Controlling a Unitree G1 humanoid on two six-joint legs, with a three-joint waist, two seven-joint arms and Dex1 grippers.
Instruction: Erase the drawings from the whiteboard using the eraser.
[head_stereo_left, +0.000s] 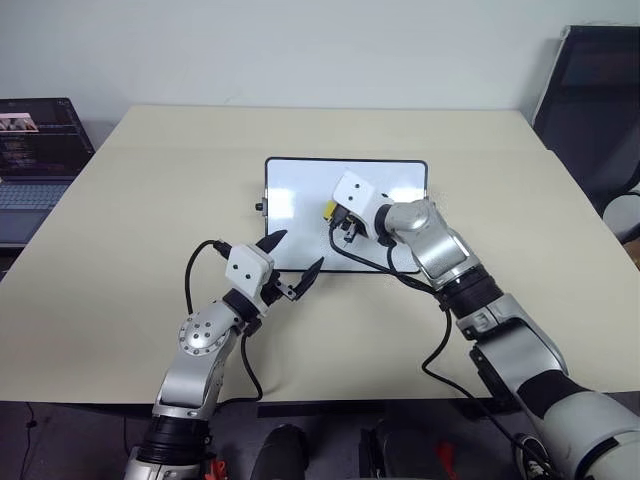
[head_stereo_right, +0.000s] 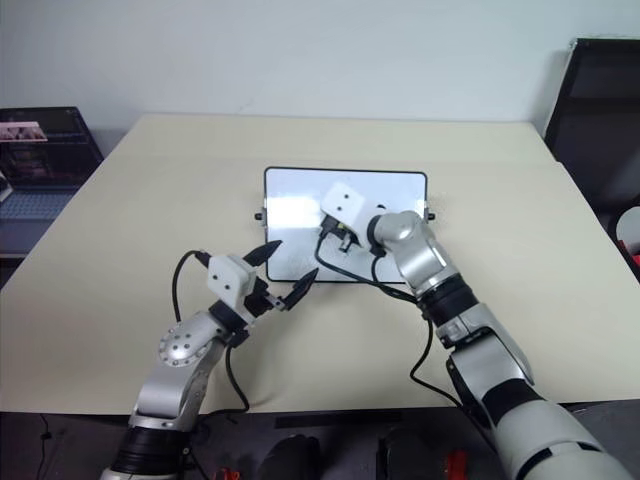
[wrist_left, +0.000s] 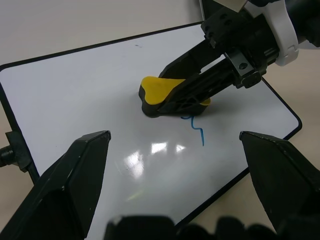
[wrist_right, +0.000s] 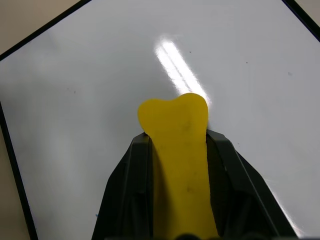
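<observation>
The whiteboard (head_stereo_left: 300, 185) lies flat in the middle of the table. My right gripper (head_stereo_left: 338, 218) is shut on the yellow eraser (wrist_left: 160, 92), whose black base rests on the board's surface. Beside the eraser, a thin blue squiggle (wrist_left: 197, 131) of the drawings shows on the board; the eraser partly covers its upper end. The eraser (wrist_right: 177, 145) sits between my right fingers, and the board around it looks white. My left gripper (head_stereo_left: 297, 269) hovers open just off the board's near edge, with nothing between its fingers.
A laptop (head_stereo_left: 35, 150) stands off the table's left side. A dark chair (head_stereo_left: 595, 100) is at the far right. The tan table (head_stereo_left: 150, 200) spreads wide around the board.
</observation>
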